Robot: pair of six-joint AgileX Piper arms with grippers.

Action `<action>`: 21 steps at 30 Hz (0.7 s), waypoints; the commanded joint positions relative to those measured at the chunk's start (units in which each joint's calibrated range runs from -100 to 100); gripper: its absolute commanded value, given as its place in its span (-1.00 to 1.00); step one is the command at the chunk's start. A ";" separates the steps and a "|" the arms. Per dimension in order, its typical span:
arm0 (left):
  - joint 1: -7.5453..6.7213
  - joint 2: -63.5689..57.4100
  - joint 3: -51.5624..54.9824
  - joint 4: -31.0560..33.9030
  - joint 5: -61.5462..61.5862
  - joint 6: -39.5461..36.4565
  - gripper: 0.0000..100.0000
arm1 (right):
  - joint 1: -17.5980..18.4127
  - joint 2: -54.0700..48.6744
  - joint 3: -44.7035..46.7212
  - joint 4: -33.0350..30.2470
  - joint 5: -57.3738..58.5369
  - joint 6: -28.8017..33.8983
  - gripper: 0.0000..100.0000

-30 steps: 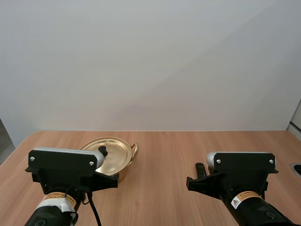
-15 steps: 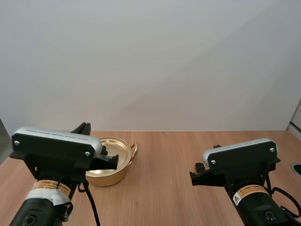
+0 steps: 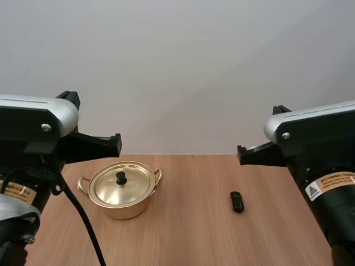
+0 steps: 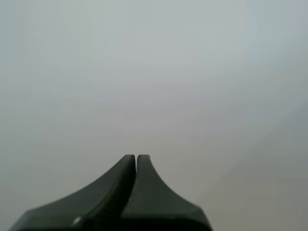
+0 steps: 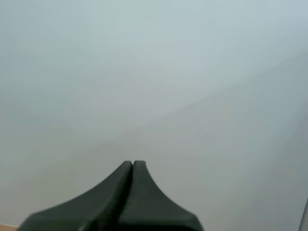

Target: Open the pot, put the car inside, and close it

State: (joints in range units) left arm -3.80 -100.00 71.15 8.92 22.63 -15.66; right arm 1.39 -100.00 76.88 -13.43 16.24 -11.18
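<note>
Both are clenched on nothing: my left gripper (image 4: 136,159) and my right gripper (image 5: 133,164). The pot (image 3: 119,200), its lid (image 3: 123,185) on, stands near the bench's (image 3: 188,238) far edge, leftward; the car (image 3: 237,201) lies well apart, toward the right edge.

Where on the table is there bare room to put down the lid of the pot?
The widest bare patch of table lies to the right of the car. The near strip in front of both is bare too. Behind the pot only a narrow strip runs to the far edge, so the lid fits worse there.
</note>
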 commanded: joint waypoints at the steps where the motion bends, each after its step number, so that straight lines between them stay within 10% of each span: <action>1: 0.02 0.00 -1.36 0.08 1.38 0.12 -1.00 | 0.04 0.00 -3.18 1.49 8.38 0.05 -1.00; 21: 0.02 25.85 -21.85 -10.35 43.90 17.81 -1.00 | 0.04 4.24 -3.86 24.31 44.06 -22.74 -1.00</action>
State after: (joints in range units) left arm -3.80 -77.14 52.02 -1.37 59.90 0.40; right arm 1.39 -95.83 73.06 10.75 59.27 -33.23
